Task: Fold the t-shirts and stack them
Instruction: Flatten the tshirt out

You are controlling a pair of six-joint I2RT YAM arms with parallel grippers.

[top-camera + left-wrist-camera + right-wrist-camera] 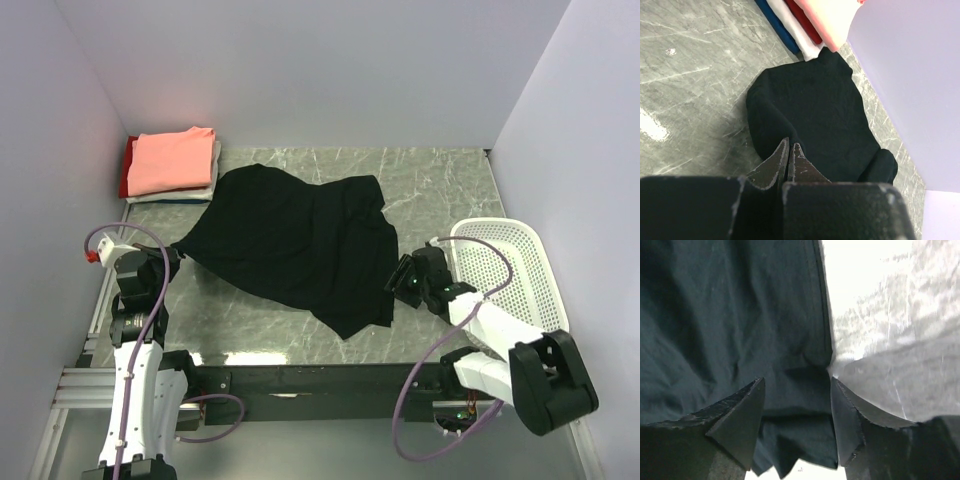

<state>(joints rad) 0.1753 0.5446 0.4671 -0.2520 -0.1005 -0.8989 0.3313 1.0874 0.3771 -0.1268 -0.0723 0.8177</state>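
Observation:
A large black t-shirt (290, 235) lies spread and rumpled across the middle of the table. Its left corner is drawn to a point at my left gripper (172, 255). In the left wrist view that gripper (790, 145) is shut, its tips pinching the black cloth (815, 110). My right gripper (398, 280) is at the shirt's right edge. In the right wrist view it (797, 385) stands open, with the black hem (730, 315) lying between its fingers (740, 415). Folded t-shirts (172, 162), salmon-pink on top of white and red, are stacked at the back left.
A white mesh basket (505, 265) stands at the right edge, just behind the right arm. Walls close in the table (430, 180) on the left, back and right. The folded stack (810, 25) lies close beyond the black shirt's left corner.

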